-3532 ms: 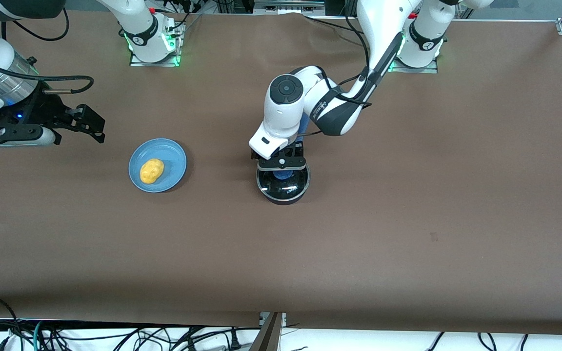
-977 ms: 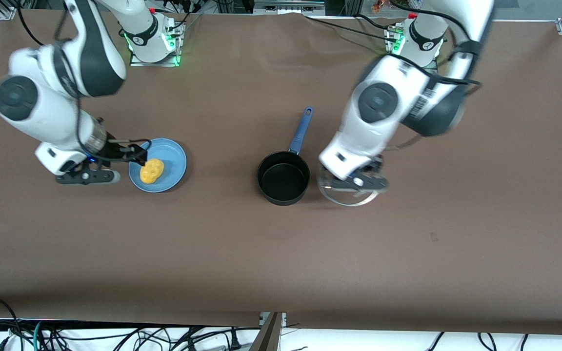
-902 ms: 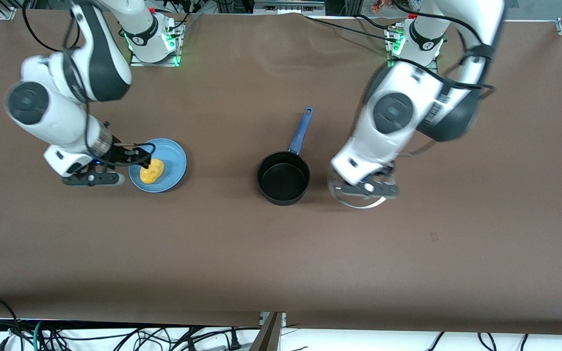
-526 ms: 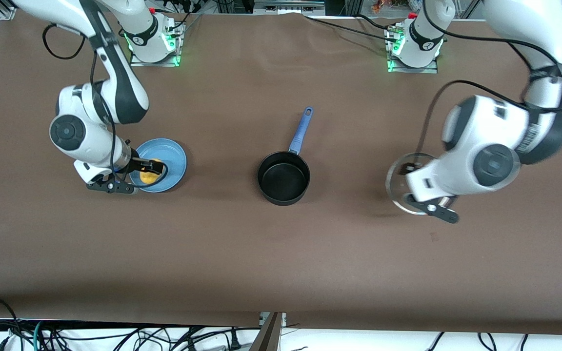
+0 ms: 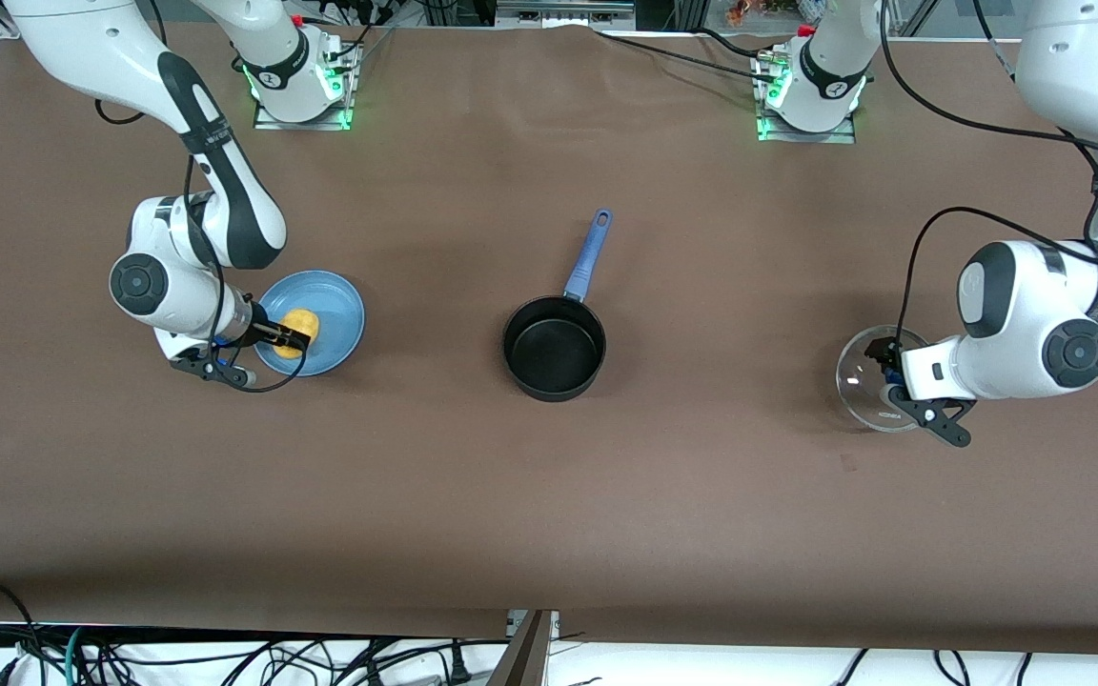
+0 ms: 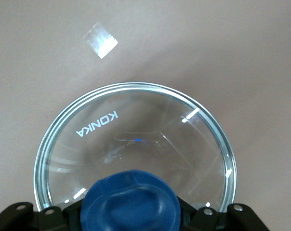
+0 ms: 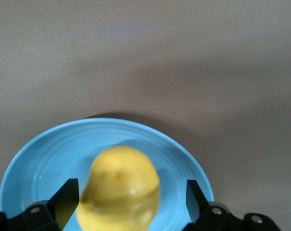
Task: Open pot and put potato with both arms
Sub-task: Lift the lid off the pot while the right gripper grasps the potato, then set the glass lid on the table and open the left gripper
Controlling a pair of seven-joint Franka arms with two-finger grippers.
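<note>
The black pot [image 5: 554, 348] stands open and empty mid-table, its blue handle [image 5: 587, 252] pointing toward the robots' bases. Its glass lid [image 5: 865, 376] [image 6: 136, 130] is at the left arm's end of the table, low at the table top; whether it rests there I cannot tell. My left gripper [image 5: 892, 381] [image 6: 131, 216] is shut on the lid's blue knob [image 6: 131, 202]. The yellow potato [image 5: 299, 329] [image 7: 120, 187] lies on a blue plate [image 5: 337, 314] [image 7: 39, 163]. My right gripper [image 5: 284, 335] [image 7: 131, 204] is open, one finger [image 7: 66, 199] on each side of the potato, not touching it.
Brown table cloth all round. The two arm bases [image 5: 296, 71] [image 5: 811, 81] stand along the table's edge farthest from the front camera. Cables hang below the edge nearest the front camera.
The left arm carried the lid from the top of the pot out to its own end of the table and lowered it. The right gripper came down over the plate, fingers now around the potato.
</note>
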